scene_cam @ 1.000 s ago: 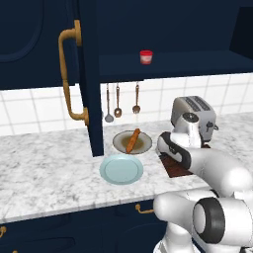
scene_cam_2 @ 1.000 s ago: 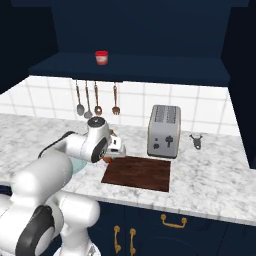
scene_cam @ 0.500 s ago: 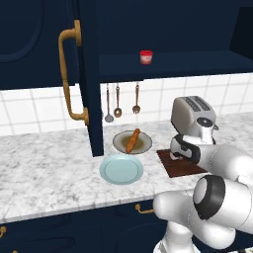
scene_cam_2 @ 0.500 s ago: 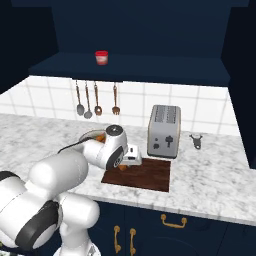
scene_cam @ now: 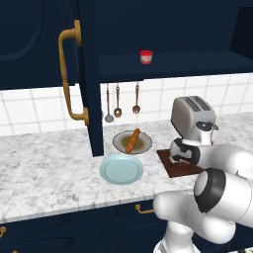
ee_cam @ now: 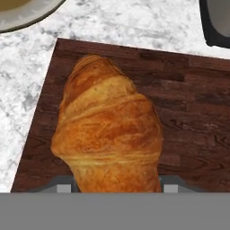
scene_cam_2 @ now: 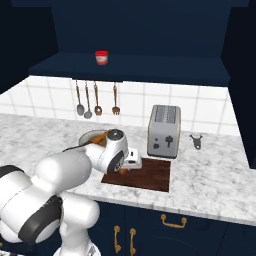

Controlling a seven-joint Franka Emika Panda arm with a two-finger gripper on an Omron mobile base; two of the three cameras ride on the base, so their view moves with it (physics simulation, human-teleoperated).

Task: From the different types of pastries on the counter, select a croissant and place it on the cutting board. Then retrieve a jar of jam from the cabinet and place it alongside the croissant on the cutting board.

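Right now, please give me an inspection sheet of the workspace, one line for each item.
Surface: marbled counter.
Job's things: croissant over the cutting board, whether it touches cannot be told; jar of jam on the shelf of the open cabinet.
Clutter: stick loaf on beige plate; blue plate; toaster.
Grippers: gripper low over the board, croissant between its fingers.
Cables: nothing seen.
Surroundings: hanging utensils, tiled wall.

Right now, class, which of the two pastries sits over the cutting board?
The croissant, short and plump, is over the cutting board at the gripper. The long thin stick loaf lies on the beige plate.
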